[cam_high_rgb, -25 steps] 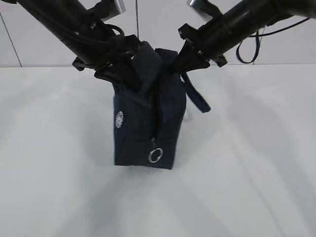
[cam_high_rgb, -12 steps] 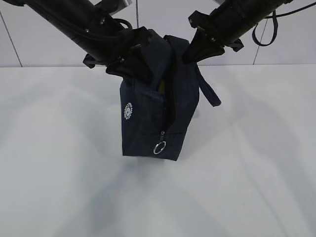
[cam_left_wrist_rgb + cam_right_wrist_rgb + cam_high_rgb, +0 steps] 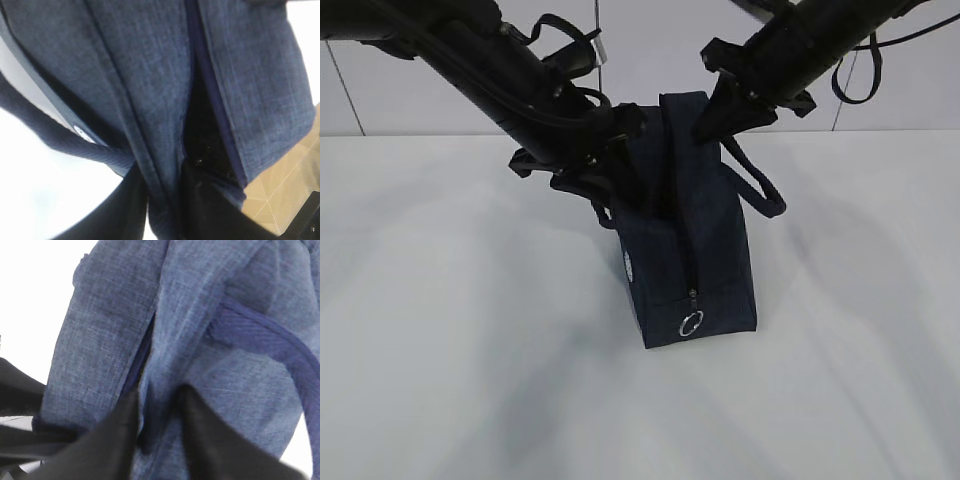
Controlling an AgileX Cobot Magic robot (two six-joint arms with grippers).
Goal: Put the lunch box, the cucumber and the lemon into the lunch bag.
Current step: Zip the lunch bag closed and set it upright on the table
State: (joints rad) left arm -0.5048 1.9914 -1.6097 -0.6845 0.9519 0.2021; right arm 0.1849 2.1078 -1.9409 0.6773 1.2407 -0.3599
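The dark navy lunch bag hangs tilted between my two arms, its bottom low by the white table, zipper end and metal ring pull facing the camera. My left gripper pinches a fold of the bag's top edge on the left; in the left wrist view the fabric runs between its fingers. My right gripper is shut on the bag's upper right edge, with cloth squeezed between its fingers. The lunch box, the cucumber and the lemon are hidden.
A loop handle dangles off the bag's right side. The white table spreads all round the bag, with a pale wall behind. A small white logo shows on the bag's left face.
The bag has swung to the right and tipped, its bottom kicked out rightward. My left arm dropped and moved right with it; my right gripper stayed high on the top edge.
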